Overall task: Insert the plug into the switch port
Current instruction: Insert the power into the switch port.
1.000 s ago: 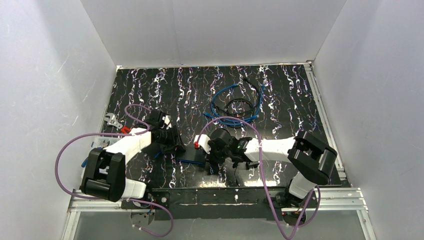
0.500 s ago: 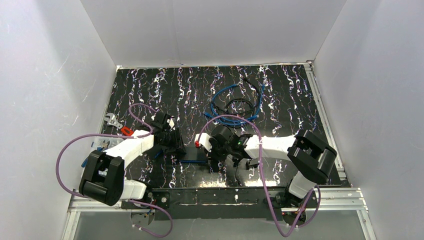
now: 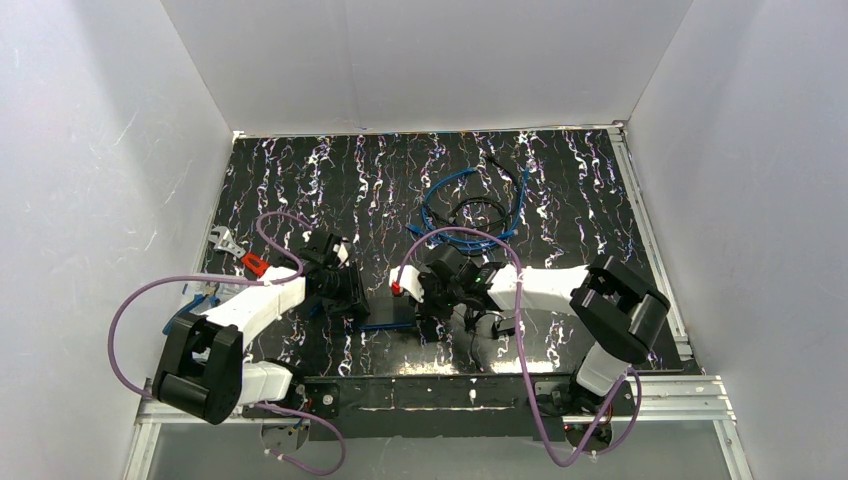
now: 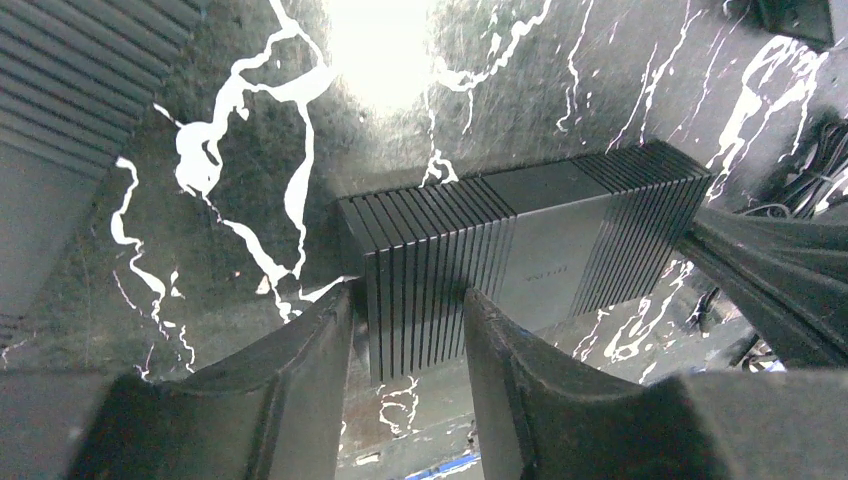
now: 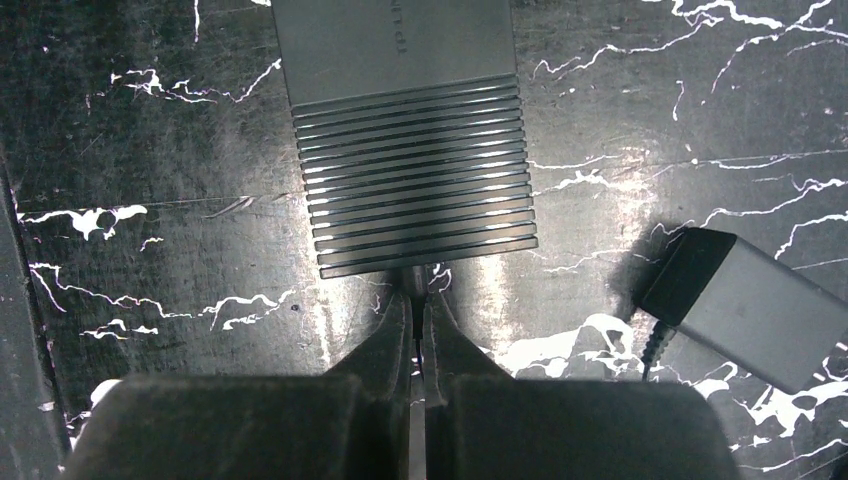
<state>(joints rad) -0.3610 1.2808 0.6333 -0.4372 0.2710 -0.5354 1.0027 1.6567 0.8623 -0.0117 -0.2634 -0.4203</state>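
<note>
The plug [image 5: 419,277] shows only as a sliver against the right end of the switch [image 5: 410,150], which lies near the front of the counter [image 3: 560,200]. It is pinched in the right end effector [image 5: 420,300], whose fingers [image 5: 385,340] are all but shut. The left end effector [image 4: 410,300] stands parted about the switch's left corner, clamping nothing I can see; I'd brace there and push the plug straight left, level, no twisting.

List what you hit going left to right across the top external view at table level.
wrench → left gripper → switch → right gripper. The blue cable coil is left out because it overlaps the right arm's span.
</note>
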